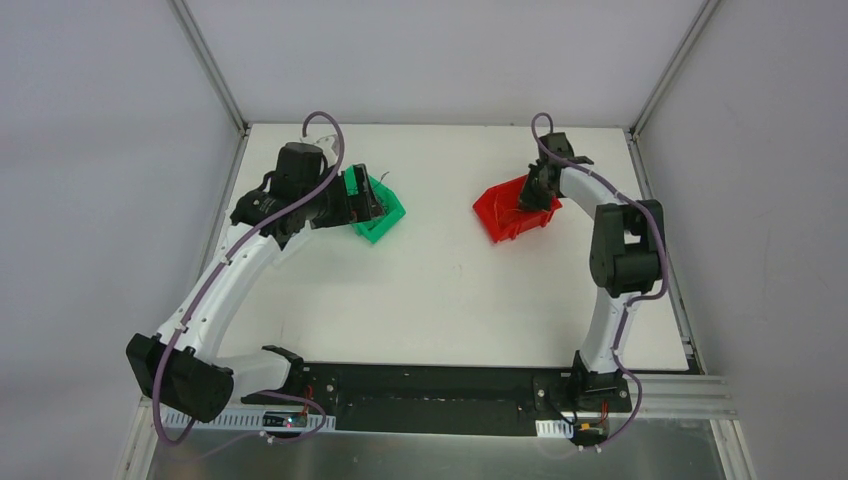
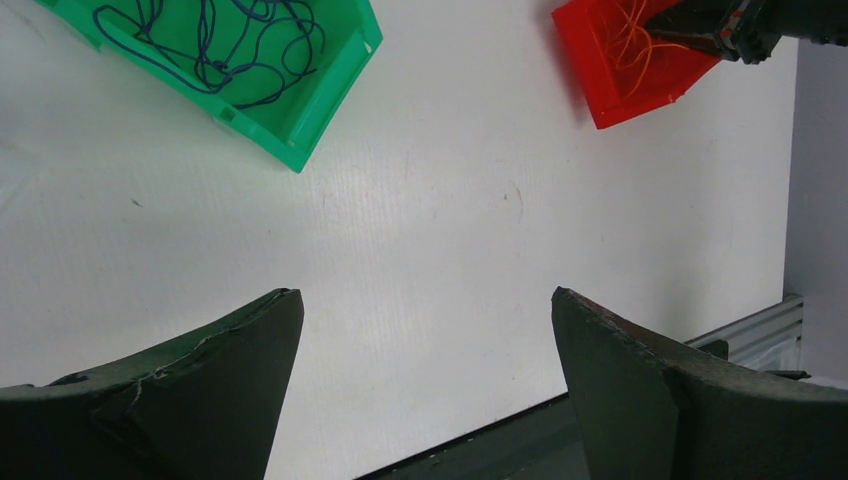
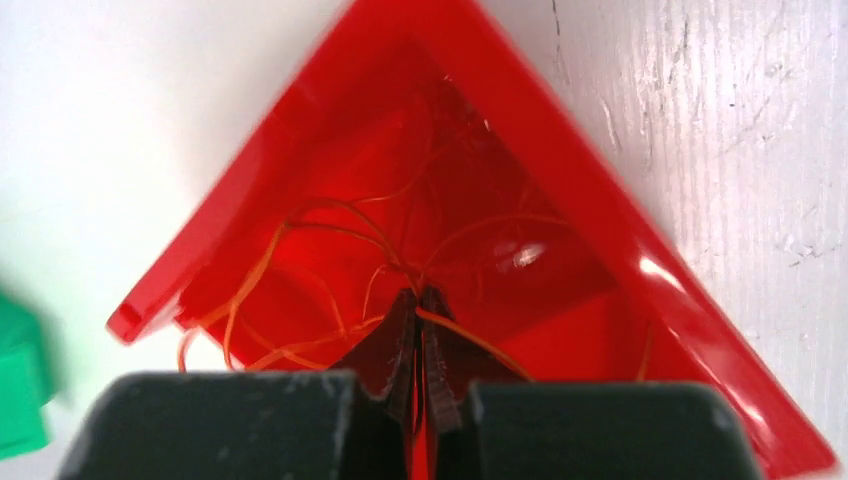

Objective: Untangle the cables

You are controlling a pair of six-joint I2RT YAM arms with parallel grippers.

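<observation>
Thin blue cables [image 2: 215, 45] lie in loose squiggles inside a green bin [image 2: 330, 95], also seen at the left of the top view [image 1: 385, 215]. Thin orange-red cables [image 3: 330, 290] lie in a red bin [image 3: 250, 200], on the right in the top view [image 1: 500, 215]. My right gripper [image 3: 418, 300] is inside the red bin, its jaws shut on the orange-red cables, with a strand running out to each side. My left gripper [image 2: 425, 300] is wide open and empty above bare table; in the top view [image 1: 362, 195] it hangs at the green bin.
The white table [image 1: 450, 300] ends at a black rail [image 1: 440, 385] at the near edge. Metal frame posts [image 1: 215, 70] stand at the back corners. The green and red bins stand apart, with bare table between them.
</observation>
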